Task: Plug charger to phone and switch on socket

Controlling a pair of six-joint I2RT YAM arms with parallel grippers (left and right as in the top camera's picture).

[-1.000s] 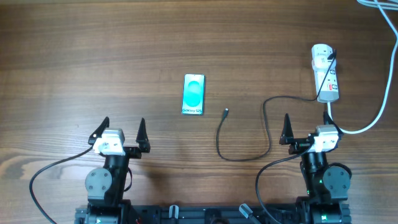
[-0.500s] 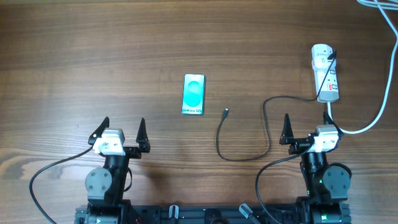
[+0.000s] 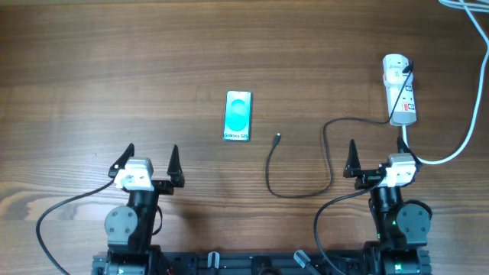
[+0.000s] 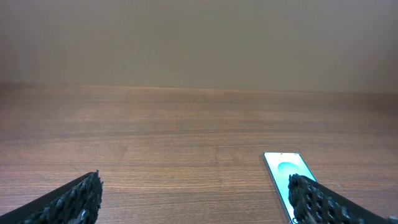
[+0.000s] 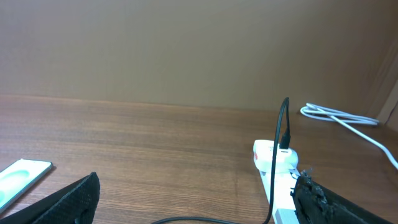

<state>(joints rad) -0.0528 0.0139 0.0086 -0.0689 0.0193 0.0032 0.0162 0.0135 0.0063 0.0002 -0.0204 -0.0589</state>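
The phone point(image 3: 238, 116) lies flat at the table's middle, blue-green screen up; it also shows in the left wrist view point(image 4: 283, 169) and the right wrist view point(image 5: 18, 175). The charger's thin black cable point(image 3: 302, 192) loops from the socket to its free connector tip point(image 3: 277, 137), just right of the phone. The socket point(image 3: 399, 90), a white power strip, lies at the far right, also in the right wrist view point(image 5: 273, 168), with the charger plugged into its round end. My left gripper point(image 3: 149, 162) and right gripper point(image 3: 374, 156) are open and empty near the front edge.
A white cord point(image 3: 466, 137) runs from the socket's near end, curving right and up to the table's far right corner. It also shows in the right wrist view point(image 5: 339, 117). A plain brown wall stands behind the wooden table point(image 3: 114, 61).
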